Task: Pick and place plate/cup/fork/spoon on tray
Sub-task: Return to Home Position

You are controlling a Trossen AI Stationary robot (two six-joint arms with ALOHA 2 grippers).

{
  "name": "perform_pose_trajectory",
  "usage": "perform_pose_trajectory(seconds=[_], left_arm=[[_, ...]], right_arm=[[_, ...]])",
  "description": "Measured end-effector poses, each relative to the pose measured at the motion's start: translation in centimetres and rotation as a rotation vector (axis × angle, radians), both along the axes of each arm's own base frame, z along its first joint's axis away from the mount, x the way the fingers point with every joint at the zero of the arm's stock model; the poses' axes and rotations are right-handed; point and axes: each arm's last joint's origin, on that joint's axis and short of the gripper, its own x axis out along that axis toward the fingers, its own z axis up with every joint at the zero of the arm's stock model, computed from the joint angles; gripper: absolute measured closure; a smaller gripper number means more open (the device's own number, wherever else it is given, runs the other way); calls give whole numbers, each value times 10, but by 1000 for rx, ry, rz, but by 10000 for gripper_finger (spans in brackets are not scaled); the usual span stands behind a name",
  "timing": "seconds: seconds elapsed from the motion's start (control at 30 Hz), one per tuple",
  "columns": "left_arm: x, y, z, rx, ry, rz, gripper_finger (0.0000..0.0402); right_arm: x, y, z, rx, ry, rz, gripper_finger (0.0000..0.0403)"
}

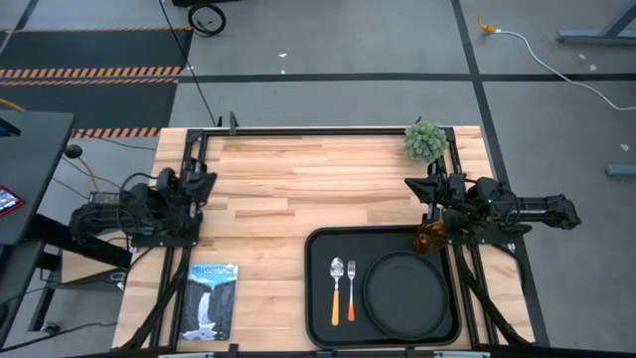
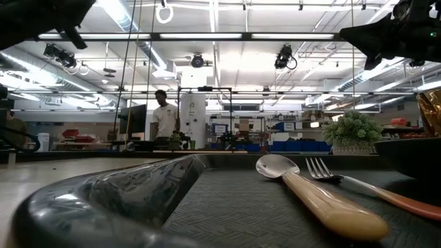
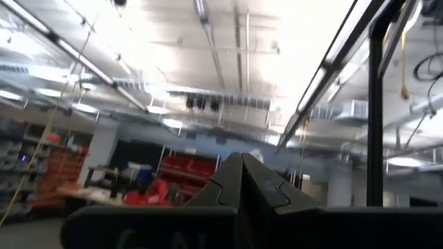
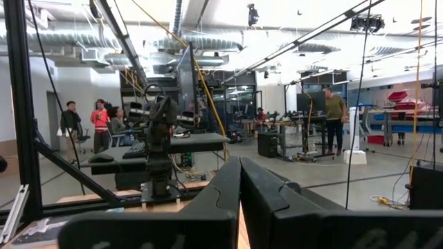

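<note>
From above, the small translucent amber cup [image 1: 430,237] sits at the large black rectangular tray [image 1: 323,298]'s corner beside the right tool [image 1: 425,191]; both wrist views show each tool's fingers pressed together, empty.

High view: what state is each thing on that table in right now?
tray: flat on table
plate: lying in tray
spoon: in tray, beside fork
fork: in tray, between spoon and plate
cup: at tray's far right corner, not gripped
left gripper: shut, empty
right gripper: shut, empty
</note>
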Motion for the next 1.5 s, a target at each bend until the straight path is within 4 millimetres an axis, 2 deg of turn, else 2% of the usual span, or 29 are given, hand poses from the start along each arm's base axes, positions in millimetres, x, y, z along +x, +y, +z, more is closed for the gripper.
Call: perform_pose_trajectory(seconds=[0.27, 0.6, 1.0, 1.2, 1.5], left_arm=[[7, 0, -11, -23, 128, -6, 392], [17, 1, -32, -19, 376, 4, 392], [21, 1, -53, 10, 605, 19, 392], [21, 0, -54, 62, 633, 3, 392], [21, 5, -56, 37, 645, -15, 392]], right_arm=[[0, 0, 0, 0, 0, -1, 387], [0, 0, 0, 0, 0, -1, 387], [0, 0, 0, 0, 0, -1, 387], [0, 0, 0, 0, 0, -1, 387], [0, 0, 0, 0, 0, -1, 387]])
